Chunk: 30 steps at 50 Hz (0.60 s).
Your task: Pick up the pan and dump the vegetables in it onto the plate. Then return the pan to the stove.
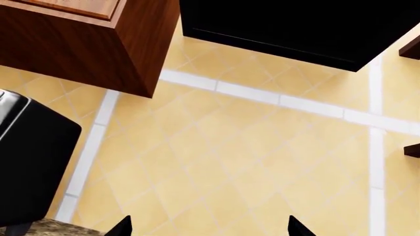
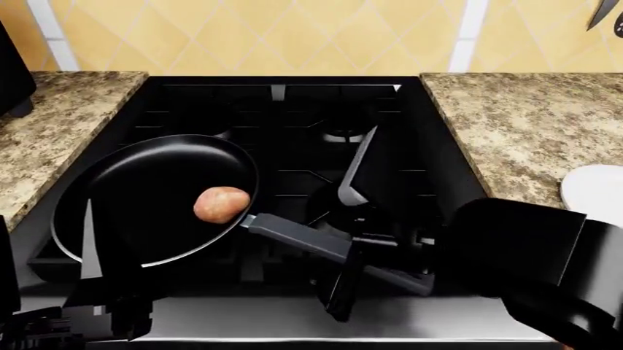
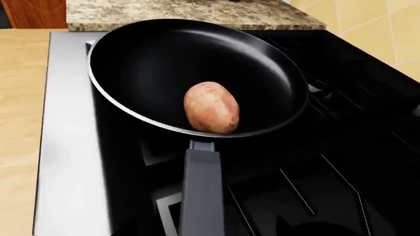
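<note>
The round shallow black frying pan with a thin silvery rim [image 2: 146, 197] sits over the front left part of the black gas stove with black grates [image 2: 292, 109], its long dark grey handle [image 2: 297, 237] running toward the stove's front middle. Inside the pan, near the rim at the handle side, lies the small oval tan-pink potato [image 2: 221, 204], which the right wrist view shows resting against the pan's inner wall [image 3: 211, 107]. The right gripper [image 2: 349, 248] is at the handle, one dark finger above and one below it, still open around it. The plain white glossy plate [image 2: 594, 191] lies on the speckled granite counter [image 2: 516, 124] to the stove's right, only its edge visible. The left gripper [image 1: 208, 227] shows two dark fingertips spread wide apart, holding nothing, over yellow tiled wall [image 1: 249, 157] beside a wooden cabinet [image 1: 85, 39].
</note>
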### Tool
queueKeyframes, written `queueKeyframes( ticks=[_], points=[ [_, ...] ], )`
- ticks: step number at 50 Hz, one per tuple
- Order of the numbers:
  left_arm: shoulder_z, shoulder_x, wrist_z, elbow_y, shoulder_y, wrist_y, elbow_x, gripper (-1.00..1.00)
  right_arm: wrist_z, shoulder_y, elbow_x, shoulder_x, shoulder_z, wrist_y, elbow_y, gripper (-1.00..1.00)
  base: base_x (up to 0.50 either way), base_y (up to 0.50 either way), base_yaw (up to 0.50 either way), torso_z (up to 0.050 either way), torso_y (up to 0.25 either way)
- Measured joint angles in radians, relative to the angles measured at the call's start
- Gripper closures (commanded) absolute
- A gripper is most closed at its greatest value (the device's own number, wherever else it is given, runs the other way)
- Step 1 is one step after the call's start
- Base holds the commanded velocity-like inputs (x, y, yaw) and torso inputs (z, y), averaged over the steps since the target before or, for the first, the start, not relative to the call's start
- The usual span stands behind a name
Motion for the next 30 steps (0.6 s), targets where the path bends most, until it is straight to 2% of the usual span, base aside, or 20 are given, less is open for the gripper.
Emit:
queueKeyframes(
  ticks=[24,25,30],
  points=[
    [0.005,-0.014,-0.013,0.001,0.001,0.005,-0.006,-1.0,-0.031,0.026,-0.065,-0.06,-0.082,0.022,0.13,-1.0,0.0,0.0,0.0,0.0,0.0],
    [0.006,-0.015,-0.013,0.0,0.001,0.006,-0.006,-1.0,-0.032,0.027,-0.065,-0.061,-0.083,0.022,0.131,1.0,0.0,0.0,0.0,0.0,0.0],
    [0.009,-0.017,-0.015,-0.003,0.0,0.007,-0.005,-1.0,-0.042,0.029,-0.058,-0.062,-0.09,0.022,0.132,1.0,0.0,0.0,0.0,0.0,0.0]
  ],
)
